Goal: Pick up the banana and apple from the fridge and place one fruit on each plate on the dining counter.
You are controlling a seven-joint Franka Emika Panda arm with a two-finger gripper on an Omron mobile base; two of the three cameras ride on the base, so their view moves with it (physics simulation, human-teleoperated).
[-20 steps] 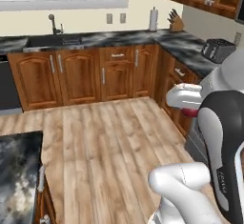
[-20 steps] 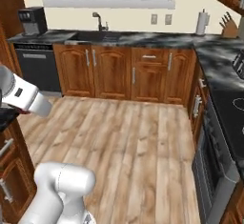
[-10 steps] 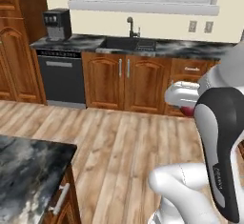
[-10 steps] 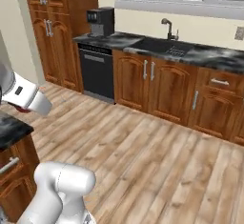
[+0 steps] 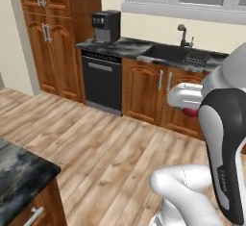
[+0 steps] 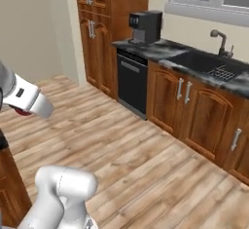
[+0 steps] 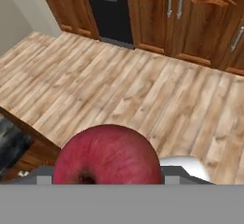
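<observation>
Gripper (image 7: pixel 107 180) is clamped on the apple (image 7: pixel 107 154), carried mid-air above the wood floor (image 7: pixel 143 89), w/ the counter (image 5: pixel 19 182) corner just beside. Imo keep the squeeze steady & apple level till a plate's underneath, then lower slow.

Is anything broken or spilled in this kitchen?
Nothing stands out. The apple sits whole in the tool, the wooden floor looks clean, and the cabinet doors and dishwasher are closed.
</observation>
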